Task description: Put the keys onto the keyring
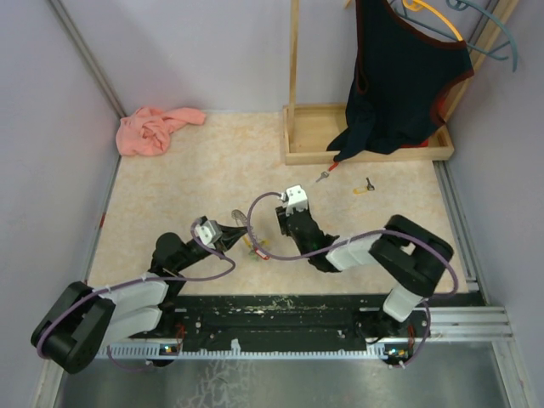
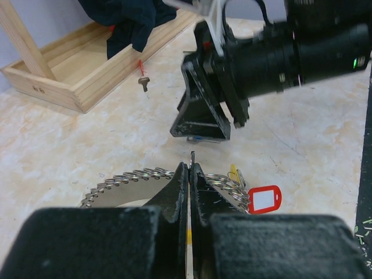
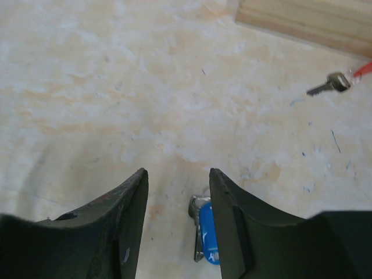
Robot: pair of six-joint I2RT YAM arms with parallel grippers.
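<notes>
My left gripper is shut on the thin edge of the grey keyring. The ring's silvery chain curves off to the left, and a red tag and a yellow tag hang to the right. My right gripper is open, low over the table. A blue-capped key lies flat between its fingers, close against the right one. A red-capped key and a yellow-capped key lie farther back near the wooden tray. In the top view the two grippers sit close together.
A wooden tray forms the base of a clothes rack at the back right, with a dark garment hanging into it. A pink cloth lies in the back left corner. Walls close in both sides.
</notes>
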